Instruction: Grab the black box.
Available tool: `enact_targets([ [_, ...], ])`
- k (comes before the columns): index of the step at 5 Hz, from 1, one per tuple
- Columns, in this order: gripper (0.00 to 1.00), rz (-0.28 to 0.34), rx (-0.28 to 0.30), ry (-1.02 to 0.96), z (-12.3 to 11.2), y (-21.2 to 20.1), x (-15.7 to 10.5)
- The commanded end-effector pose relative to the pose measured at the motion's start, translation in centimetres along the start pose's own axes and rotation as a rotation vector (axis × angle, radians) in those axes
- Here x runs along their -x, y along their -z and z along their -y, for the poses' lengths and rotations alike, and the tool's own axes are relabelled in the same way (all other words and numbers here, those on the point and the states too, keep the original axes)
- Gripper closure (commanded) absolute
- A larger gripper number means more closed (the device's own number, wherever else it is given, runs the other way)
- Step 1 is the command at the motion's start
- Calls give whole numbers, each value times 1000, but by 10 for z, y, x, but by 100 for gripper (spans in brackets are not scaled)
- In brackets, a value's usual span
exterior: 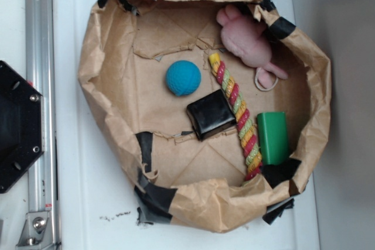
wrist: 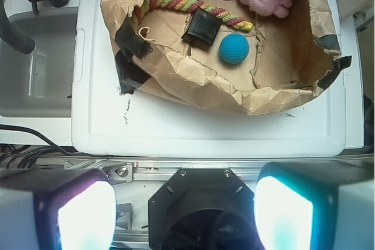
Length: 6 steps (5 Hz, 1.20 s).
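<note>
So far nothing is gripped: my jaws stand wide apart, the two glowing pads (wrist: pixel 88 215) framing the bottom of the wrist view with clear space between them, and they hang well back from the work, over the rail and black mount rather than over the nest. I read that as a survey position, high and withdrawn so the whole scene fits in view before I commit.

The black box (exterior: pixel 211 114) lies on the floor of the brown paper nest (exterior: pixel 111 115), near its middle, turned at an angle to the nest's edges. The paper walls stand up all round, patched with black tape, and seem meant to keep loose things from rolling off the white tabletop (exterior: pixel 88 203). That matters for me, since I will probably have to come down from above rather than from the side.

Its neighbours crowd it. The braided rope (exterior: pixel 237 115) runs along one edge and appears to touch it, the blue ball (exterior: pixel 183 78) sits just beside another corner, apart by a sliver. The green block (exterior: pixel 273 137) lies beyond the rope, and the pink plush toy (exterior: pixel 246 36) rests near the far wall, well clear.

I judge the freest faces to be the pair away from the rope, so turning my wrist to match the box's tilt looks wise. Its glossy surface may slip.
</note>
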<state>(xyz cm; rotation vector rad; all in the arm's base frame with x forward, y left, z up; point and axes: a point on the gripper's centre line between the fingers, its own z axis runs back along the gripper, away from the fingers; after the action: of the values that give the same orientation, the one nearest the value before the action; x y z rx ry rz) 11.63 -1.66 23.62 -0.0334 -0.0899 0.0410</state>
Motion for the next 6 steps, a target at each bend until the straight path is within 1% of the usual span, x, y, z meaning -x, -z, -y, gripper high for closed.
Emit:
enact_targets([
  [1,0,0,0,0,0,0,0],
  [2,0,84,-18,-70,-13,35,-48],
  [3,0,122,-73,-121,-16,56,-76],
  [4,0,123,-69,-181,-18,87,-95],
  [5,0,126,-81,-177,-19,122,-104],
  [6,0,132,-99,-218,-38,156,-119],
])
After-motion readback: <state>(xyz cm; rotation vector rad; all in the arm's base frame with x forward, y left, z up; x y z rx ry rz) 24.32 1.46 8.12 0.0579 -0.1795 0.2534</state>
